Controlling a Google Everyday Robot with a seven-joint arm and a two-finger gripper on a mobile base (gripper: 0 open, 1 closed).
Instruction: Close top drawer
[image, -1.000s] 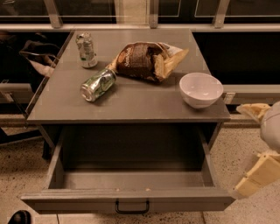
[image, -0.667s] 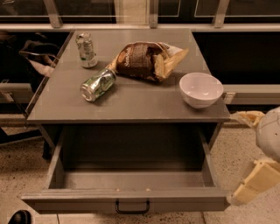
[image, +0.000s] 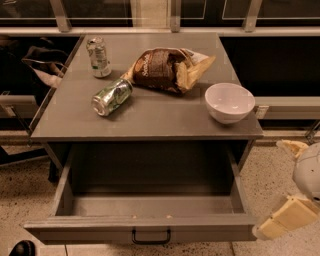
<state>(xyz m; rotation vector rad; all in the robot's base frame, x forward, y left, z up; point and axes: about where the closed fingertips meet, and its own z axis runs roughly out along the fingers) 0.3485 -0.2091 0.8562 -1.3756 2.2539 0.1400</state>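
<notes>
The top drawer is a wide grey metal drawer, pulled fully out toward me below the cabinet top. Its inside looks empty. A small black loop handle sits at the centre of its long front panel. My gripper is at the lower right, beside the drawer's right front corner, with cream-coloured fingers showing around a white rounded wrist. It holds nothing that I can see.
On the cabinet top stand an upright can, a can lying on its side, a brown chip bag and a white bowl near the right edge. Speckled floor lies around. Dark chairs stand at the left.
My gripper has shifted slightly left and down, closer to the drawer's right front corner. The drawer and the things on top have not moved.
</notes>
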